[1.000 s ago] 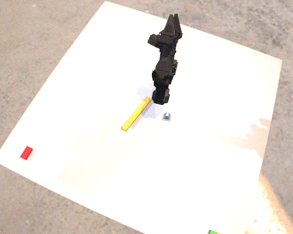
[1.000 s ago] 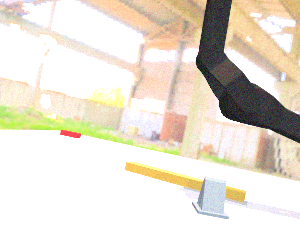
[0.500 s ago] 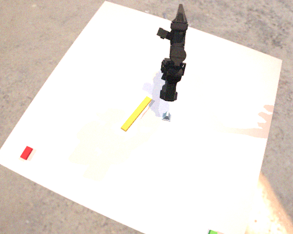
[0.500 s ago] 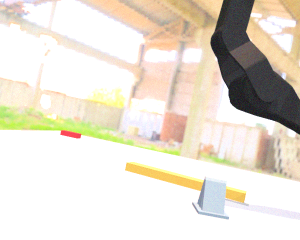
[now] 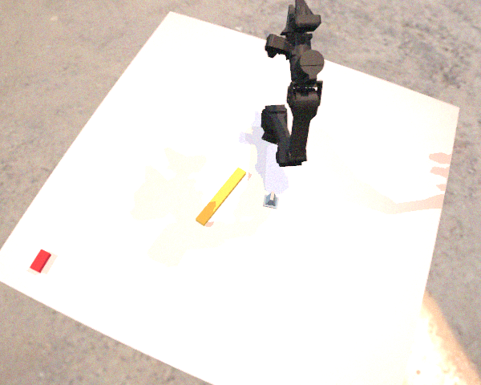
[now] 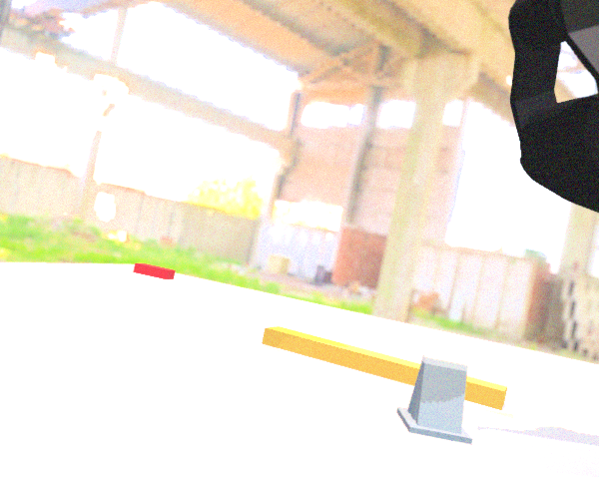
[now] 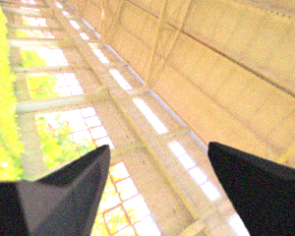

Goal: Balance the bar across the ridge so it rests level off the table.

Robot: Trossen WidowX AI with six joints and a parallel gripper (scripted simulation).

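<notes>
Your tool (image 7: pixel 154 162) is open fairly wide with nothing in it. In the wrist view you only get two dark fingertips against a roof structure, so it's aimed up and away from the work, nowhere near a grasp.

Taking the ridge as the landmark and going left to right in the top view: a red block (image 5: pixel 40 260) sits far off to the left near the surface's corner, well apart from everything. The yellow bar (image 5: pixel 220 196) lies flat on the surface just left of the ridge (image 5: pixel 270 200), not on it. Its long axis runs diagonally, near end down-left, far end up-right toward the arm (image 5: pixel 298 103). The arm stands just behind the ridge.

So the bar is below the tool and to the ridge's left; I'd guess you need to swing down and close across its narrow width near the middle.

The surface (image 5: pixel 315 289) is plain white. The room looks like an open industrial shed with grass outside.
</notes>
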